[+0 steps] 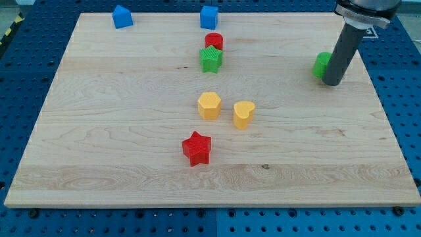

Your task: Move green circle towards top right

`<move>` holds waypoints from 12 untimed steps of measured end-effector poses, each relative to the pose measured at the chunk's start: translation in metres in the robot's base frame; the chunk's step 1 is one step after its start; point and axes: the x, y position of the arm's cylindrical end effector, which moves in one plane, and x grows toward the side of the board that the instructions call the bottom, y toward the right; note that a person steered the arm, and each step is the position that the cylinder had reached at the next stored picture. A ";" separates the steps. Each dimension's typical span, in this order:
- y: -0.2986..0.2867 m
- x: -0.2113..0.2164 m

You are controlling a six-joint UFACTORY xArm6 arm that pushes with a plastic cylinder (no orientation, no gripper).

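Observation:
The green circle (321, 64) lies near the view's right edge of the wooden board (118, 131), in its upper part, partly hidden behind my rod. My tip (331, 82) rests on the board just right of and below the green circle, touching or almost touching it. The rod rises from there to the view's top right corner.
A green star (210, 59) lies at the top centre with a red circle (214, 41) just above it. Two blue blocks (122, 16) (209, 16) sit along the top edge. A yellow hexagon (209, 105), a yellow heart-like block (243, 114) and a red star (197, 148) lie mid-board.

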 end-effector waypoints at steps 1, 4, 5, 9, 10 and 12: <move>-0.004 0.000; -0.002 -0.024; -0.002 -0.041; -0.002 -0.116; -0.002 -0.119; -0.017 -0.133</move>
